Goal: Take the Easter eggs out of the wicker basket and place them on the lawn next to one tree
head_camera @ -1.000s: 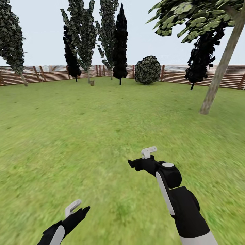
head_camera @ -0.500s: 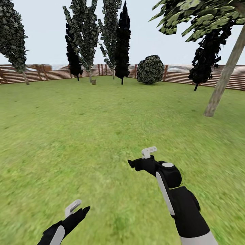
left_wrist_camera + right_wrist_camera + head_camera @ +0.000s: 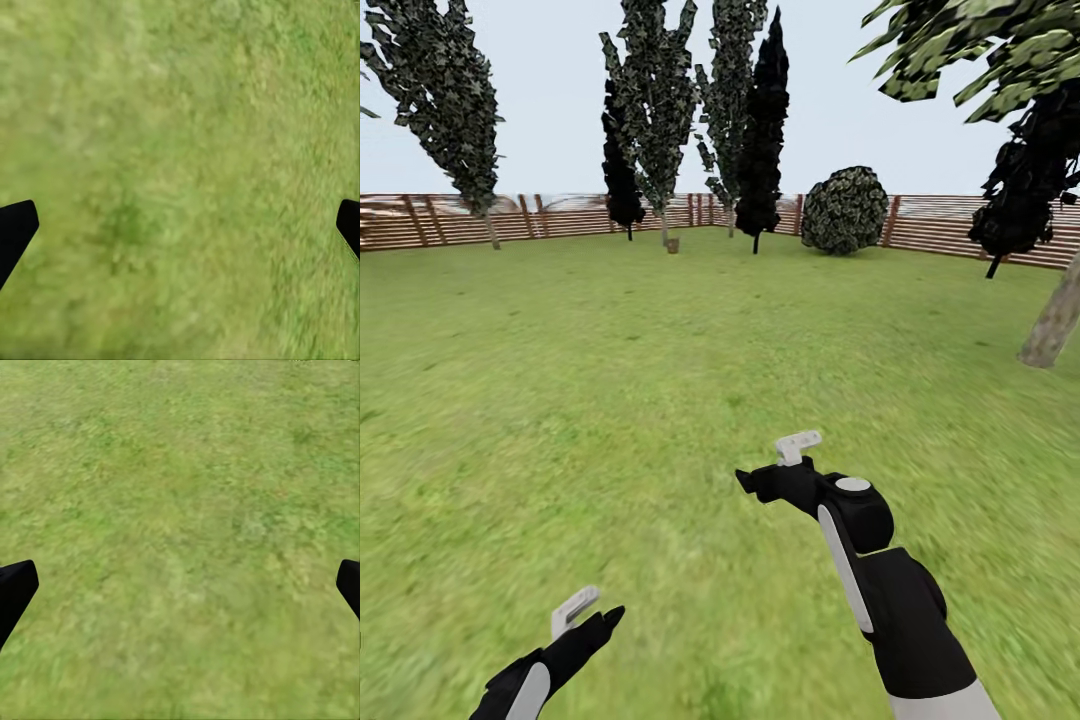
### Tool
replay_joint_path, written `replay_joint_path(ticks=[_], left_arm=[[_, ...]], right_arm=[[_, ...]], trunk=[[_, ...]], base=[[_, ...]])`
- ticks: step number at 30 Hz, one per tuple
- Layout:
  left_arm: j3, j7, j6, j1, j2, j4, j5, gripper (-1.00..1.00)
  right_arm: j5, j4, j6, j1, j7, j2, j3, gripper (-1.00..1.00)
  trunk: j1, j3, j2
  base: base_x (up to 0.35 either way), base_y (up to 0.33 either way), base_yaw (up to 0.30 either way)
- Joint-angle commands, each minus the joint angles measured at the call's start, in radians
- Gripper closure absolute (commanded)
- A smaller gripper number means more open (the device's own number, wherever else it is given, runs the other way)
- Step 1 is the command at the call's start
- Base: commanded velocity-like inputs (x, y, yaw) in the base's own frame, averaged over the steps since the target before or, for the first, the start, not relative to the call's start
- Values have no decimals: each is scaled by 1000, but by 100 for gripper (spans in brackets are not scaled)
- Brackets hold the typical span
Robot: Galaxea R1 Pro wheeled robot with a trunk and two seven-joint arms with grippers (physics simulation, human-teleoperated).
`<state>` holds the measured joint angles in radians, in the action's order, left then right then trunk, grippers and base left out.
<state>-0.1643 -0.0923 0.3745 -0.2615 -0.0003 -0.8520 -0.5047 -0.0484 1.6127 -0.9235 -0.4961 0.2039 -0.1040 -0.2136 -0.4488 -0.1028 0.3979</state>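
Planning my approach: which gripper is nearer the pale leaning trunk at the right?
Right. The right gripper is ahead, toward the pale trunk's side; the left gripper hangs low and farther away.

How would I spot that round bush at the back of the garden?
Follow the brown slat fence along the far edge of the lawn toward the right. The round bush sits in front of it, just right of a tall black tree. It alone is a low, mottled green ball; its neighbours are tall spires.

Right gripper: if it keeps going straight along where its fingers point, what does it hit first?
Probably just the lawn. The right gripper is open, and between its fingers the wrist view has bare grass; depth is unclear.
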Motion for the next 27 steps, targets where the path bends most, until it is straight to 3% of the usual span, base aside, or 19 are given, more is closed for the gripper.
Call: replay_joint_path(ticks=[1,27], left_arm=[[-3,-3,8,-1,-1,-1,-6,-100],[-3,-3,8,-1,-1,-1,-7,-100]], right_arm=[[-5,1,-5,-1,5,0,0,-100],[-5,1,-5,-1,5,1,0,-100]], trunk=[[-1,-2,2],[-1,-2,2]], base=[[334,-116,158],[334,-116,18]])
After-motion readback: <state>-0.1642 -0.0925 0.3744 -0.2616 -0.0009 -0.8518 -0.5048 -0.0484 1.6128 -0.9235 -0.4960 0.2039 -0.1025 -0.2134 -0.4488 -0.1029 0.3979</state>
